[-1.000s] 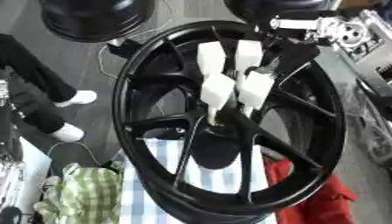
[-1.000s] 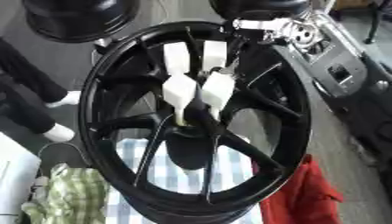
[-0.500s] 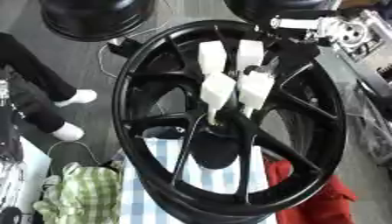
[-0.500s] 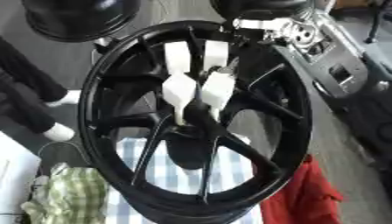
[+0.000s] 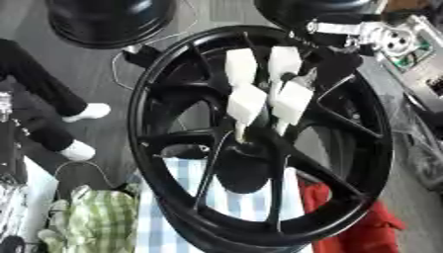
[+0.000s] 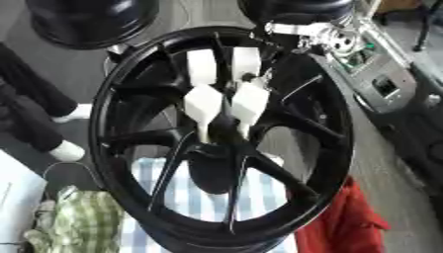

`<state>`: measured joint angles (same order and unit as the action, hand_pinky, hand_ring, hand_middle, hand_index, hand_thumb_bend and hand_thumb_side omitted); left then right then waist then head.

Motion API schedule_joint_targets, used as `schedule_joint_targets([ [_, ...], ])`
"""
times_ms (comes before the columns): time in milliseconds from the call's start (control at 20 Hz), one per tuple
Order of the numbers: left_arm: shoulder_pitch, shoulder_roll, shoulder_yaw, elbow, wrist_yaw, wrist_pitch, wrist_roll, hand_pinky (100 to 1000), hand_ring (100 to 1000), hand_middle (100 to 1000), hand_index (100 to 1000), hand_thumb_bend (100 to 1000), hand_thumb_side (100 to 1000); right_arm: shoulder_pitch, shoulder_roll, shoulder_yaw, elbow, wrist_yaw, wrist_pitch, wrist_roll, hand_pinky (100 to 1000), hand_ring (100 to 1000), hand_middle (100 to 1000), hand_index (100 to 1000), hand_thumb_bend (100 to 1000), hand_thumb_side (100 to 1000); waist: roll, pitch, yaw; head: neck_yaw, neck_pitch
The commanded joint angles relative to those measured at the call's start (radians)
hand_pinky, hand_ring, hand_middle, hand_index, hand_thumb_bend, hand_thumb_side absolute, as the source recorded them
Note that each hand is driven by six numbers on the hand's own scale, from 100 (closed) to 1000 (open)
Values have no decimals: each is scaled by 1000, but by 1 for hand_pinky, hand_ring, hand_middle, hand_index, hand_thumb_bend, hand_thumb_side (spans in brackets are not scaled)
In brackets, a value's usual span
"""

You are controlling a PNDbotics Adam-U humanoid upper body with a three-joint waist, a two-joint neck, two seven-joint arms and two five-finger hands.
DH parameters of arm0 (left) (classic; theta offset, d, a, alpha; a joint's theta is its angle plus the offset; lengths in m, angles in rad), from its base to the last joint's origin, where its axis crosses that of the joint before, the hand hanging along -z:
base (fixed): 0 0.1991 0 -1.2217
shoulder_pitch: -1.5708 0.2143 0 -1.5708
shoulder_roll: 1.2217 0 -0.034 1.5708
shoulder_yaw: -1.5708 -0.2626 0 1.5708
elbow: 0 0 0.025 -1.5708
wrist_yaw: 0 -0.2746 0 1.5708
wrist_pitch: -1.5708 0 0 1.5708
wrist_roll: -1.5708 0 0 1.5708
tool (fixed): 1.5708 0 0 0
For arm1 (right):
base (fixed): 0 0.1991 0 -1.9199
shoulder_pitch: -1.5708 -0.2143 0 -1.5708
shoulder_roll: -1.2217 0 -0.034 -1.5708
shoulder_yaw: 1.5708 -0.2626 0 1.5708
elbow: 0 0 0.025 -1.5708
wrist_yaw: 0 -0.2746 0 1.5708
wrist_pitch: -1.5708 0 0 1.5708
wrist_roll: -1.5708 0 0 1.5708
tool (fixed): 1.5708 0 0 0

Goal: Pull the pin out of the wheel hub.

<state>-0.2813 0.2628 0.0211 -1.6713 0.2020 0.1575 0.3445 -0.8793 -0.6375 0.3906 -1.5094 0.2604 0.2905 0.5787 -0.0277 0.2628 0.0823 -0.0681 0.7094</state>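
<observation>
A large black spoked wheel (image 5: 144, 116) stands tilted before me, its hub (image 6: 216, 143) near the middle of both views. My right arm (image 5: 346, 27) comes in from the upper right, and my right hand (image 5: 247, 103) is at the back right one of the white blocks standing on stems on the hub. The blocks' stems meet the hub's dark centre. The pin itself is hidden among the hand and the black hub. My left hand shows in part at the left edge of the left eye's view.
The wheel rests on a blue-and-white checked cloth (image 5: 245, 198). A green checked cloth (image 5: 92, 223) lies at lower left, a red cloth (image 5: 356, 223) at lower right. Another black rim (image 5: 109, 22) stands at the far left. Grey machinery (image 6: 382, 79) lines the right side.
</observation>
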Motion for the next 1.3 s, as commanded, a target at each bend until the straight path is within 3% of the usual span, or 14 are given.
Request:
schedule_joint_targets([
  [50,-13,17,-1,-22,-1,-1,-5,735,731,675,724,201,808,-20,-14,-7,-9,-24,12,-26,838,735,593,660,100,140,2,-14,2,0,-12],
  [700,-14,17,2,-24,-3,-1,-2,736,732,676,725,199,807,-18,-24,-41,-65,-84,35,-84,822,700,510,555,100,106,2,-16,-1,1,-2],
  [1300,-9,20,6,-23,-3,-1,2,737,733,676,725,195,810,9,-57,-209,-193,-252,113,-215,821,669,471,499,100,113,7,-16,-14,8,5],
])
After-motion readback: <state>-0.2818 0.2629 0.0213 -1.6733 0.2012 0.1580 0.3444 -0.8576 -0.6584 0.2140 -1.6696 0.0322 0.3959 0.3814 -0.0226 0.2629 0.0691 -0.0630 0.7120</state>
